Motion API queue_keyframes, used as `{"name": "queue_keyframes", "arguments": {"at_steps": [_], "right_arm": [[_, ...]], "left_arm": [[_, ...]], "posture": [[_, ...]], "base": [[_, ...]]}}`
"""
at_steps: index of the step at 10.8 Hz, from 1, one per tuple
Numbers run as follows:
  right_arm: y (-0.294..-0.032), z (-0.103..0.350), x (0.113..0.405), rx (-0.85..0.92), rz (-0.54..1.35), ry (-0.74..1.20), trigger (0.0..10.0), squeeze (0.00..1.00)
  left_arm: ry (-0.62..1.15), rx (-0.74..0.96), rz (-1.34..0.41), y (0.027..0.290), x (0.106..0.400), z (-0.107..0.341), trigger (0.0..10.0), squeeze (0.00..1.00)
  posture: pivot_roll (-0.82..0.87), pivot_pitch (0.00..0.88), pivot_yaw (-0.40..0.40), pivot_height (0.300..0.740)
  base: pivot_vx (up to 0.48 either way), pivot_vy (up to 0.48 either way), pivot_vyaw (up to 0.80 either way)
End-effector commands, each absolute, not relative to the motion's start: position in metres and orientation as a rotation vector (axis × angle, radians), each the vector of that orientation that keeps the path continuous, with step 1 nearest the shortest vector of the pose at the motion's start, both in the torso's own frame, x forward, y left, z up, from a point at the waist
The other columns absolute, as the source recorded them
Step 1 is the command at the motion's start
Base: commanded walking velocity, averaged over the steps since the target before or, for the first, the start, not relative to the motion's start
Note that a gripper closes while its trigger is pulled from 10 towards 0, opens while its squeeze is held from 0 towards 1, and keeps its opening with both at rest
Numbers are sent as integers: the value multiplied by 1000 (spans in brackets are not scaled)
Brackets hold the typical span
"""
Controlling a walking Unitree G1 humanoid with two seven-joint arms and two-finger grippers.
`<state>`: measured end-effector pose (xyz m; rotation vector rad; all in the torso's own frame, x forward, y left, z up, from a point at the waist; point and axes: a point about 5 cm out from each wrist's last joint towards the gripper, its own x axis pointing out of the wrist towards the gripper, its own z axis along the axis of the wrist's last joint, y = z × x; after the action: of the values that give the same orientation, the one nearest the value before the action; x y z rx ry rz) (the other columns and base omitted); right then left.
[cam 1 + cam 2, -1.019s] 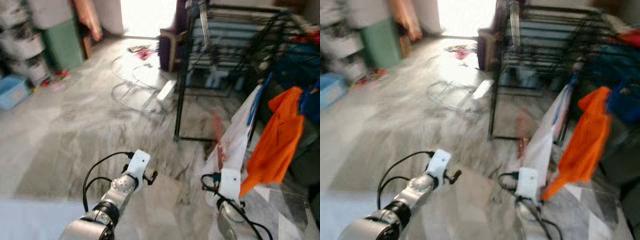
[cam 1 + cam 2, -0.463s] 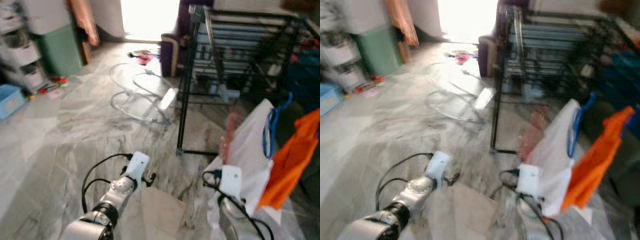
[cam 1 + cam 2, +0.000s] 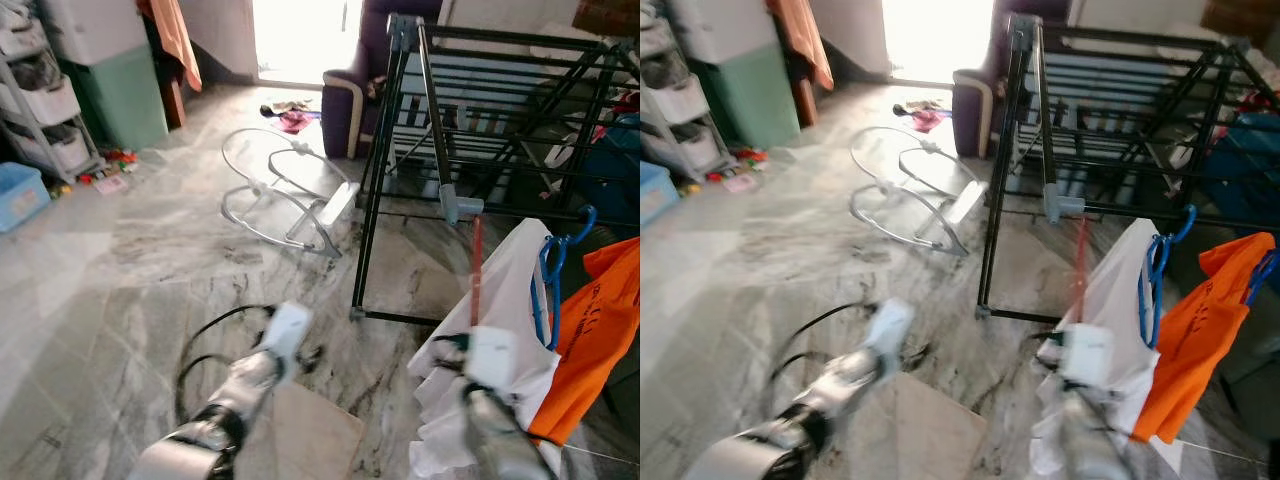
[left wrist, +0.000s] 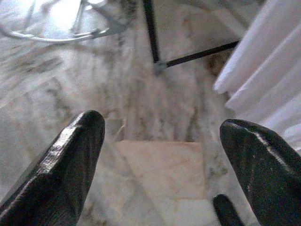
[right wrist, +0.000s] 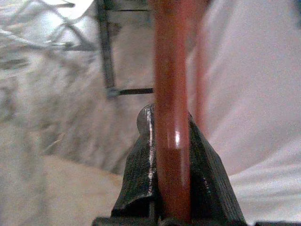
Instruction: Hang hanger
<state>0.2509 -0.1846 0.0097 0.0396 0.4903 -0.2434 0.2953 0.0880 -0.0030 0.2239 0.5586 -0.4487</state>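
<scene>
Holding: you have the right gripper point(image 5: 171, 207) clenched on a red hanger point(image 5: 170, 117), one of its side bars pinched between the fingers so it stands up toward the rack point(image 3: 420, 110).
Hanger: it rises in front of the rack's near lower rail, just beside the white cloth point(image 3: 495, 300); I judge it is held up so it can reach a rail.
Hook: it does not show at the end by the rack, so you cannot tell how close it is to a rail.
Left gripper: the left gripper point(image 4: 160, 155) is spread wide and grasps nothing, low over the floor on the near side of the rack's foot; I judge it is held off to leave the work to the right arm.
Cloths: two hang on the rack's near side, the white one and an orange one point(image 3: 595, 330) next to it, farther from the rack's foot.
Blue hangers: one blue hook point(image 3: 550, 275) shows plainly between the two cloths; a second at the orange cloth's far edge is only partly seen.
Bouncer frame: one wire bouncer frame point(image 3: 285, 190) lies on the floor, on the rack's open side.
Stage: the hanger is not yet hung, by my reading.
</scene>
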Motion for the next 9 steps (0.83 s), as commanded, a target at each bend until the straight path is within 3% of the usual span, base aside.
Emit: {"name": "queue_keyframes", "arguments": {"at_steps": [1,5,9], "right_arm": [[-193,16,253,30,-260,467,10000,0],[-252,47,277,19,-312,433,10000,0],[-270,76,313,2,-263,438,10000,0]], "left_arm": [[556,214,-466,81,295,-2,10000,0],[567,228,-472,88,291,-6,10000,0],[577,262,-443,118,290,-10,10000,0]], "posture": [[-64,0,-44,740],[-46,0,-38,740],[33,84,-42,740]], "base": [[0,0,0],[0,0,0],[0,0,0]]}}
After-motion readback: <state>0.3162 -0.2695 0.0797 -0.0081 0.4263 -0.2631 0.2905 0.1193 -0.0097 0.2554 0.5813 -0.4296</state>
